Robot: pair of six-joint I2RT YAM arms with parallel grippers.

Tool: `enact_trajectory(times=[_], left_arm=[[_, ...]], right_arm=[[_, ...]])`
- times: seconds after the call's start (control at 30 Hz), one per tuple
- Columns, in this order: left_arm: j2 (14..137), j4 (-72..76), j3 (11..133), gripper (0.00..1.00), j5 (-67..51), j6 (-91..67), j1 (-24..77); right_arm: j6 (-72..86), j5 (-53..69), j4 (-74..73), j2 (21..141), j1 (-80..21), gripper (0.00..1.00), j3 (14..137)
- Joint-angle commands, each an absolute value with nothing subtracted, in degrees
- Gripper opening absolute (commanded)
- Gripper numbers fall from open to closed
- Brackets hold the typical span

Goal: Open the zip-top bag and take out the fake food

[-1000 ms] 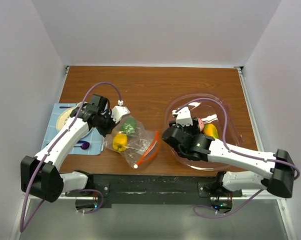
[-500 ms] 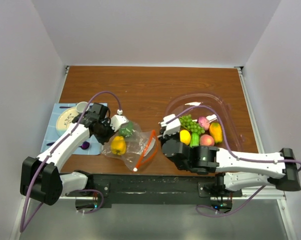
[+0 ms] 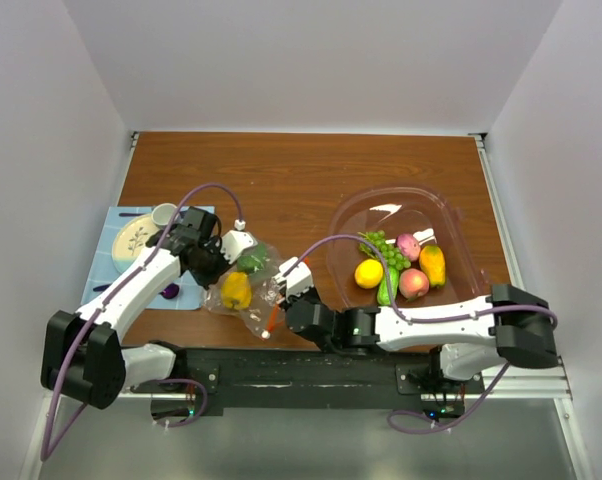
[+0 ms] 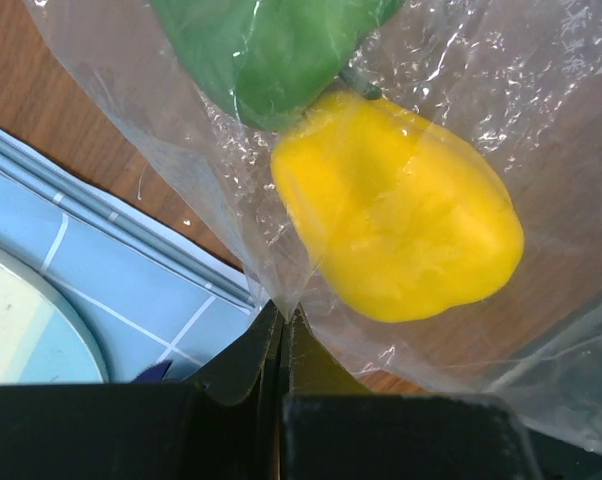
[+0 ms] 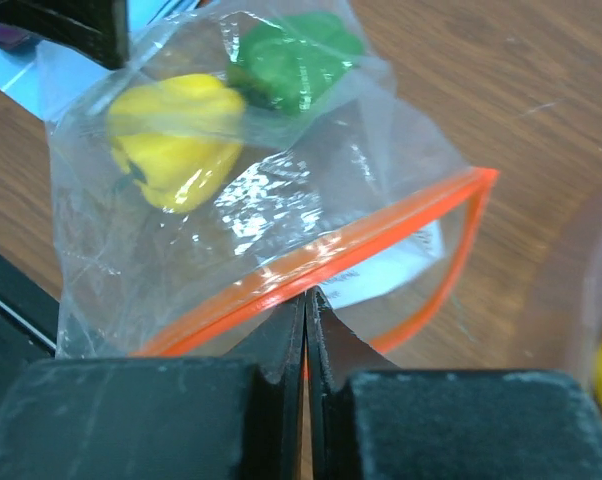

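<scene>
Zip-top bag (image 3: 261,295) is clamped at one place and is located over the tabletop (image 3: 301,170), left of centre near the front edge. Whether it rests on the surface cannot be told.

The left gripper (image 4: 284,312) is pressed together on a fold of clear film at the left side of the zip-top bag; no gap is seen between its fingers. Just beyond those fingertips, inside the bag, a yellow pepper (image 4: 396,220) is seen against the film. A green pepper (image 4: 271,50) is touching it on the far side.

The right gripper (image 5: 308,295) is pressed together on nothing, with the orange zip strip (image 5: 381,228) beside the fingertips. The mouth of the bag is partly spread, with the other run of the strip bowed away to the right.

Beside the bag on the left, a blue mat (image 3: 103,250) is laid, carrying a plate (image 3: 133,238), with a white cup (image 3: 163,214) at its far edge. A purple spoon (image 3: 169,291) is lying at its near edge.

To the right, apart from the bag, a clear tub (image 3: 451,215) is placed. Further fake food (image 3: 413,282) is contained in it: a lemon, grapes, a peach and other pieces.
</scene>
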State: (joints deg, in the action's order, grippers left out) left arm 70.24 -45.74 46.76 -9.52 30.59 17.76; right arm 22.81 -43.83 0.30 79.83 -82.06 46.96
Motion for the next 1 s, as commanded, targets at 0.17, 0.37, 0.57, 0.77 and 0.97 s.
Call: enact_trajectory(times=[0.17, 0.37, 0.57, 0.77, 0.97], left_arm=[[71.5, -42.5, 44.9, 0.0, -8.5, 31.2, 18.0], [72.9, -41.6, 43.4, 0.0, -8.4, 31.5, 18.0], [72.9, -42.2, 42.7, 0.0, -9.9, 31.0, 19.1], [73.5, -43.1, 41.9, 0.0, -10.4, 30.7, 22.5], [74.1, -45.8, 43.7, 0.0, -15.1, 32.0, 23.6]], right_arm=[[23.1, -41.0, 14.0, 90.9, -82.1, 0.23, 48.7], [25.0, -41.2, 19.0, 96.8, -82.1, 0.48, 51.4], [28.2, -41.7, 21.6, 103.0, -82.1, 0.77, 54.8], [26.5, -44.1, 20.8, 106.5, -82.0, 0.85, 58.6], [24.3, -45.0, 20.5, 108.0, -81.7, 0.86, 60.5]])
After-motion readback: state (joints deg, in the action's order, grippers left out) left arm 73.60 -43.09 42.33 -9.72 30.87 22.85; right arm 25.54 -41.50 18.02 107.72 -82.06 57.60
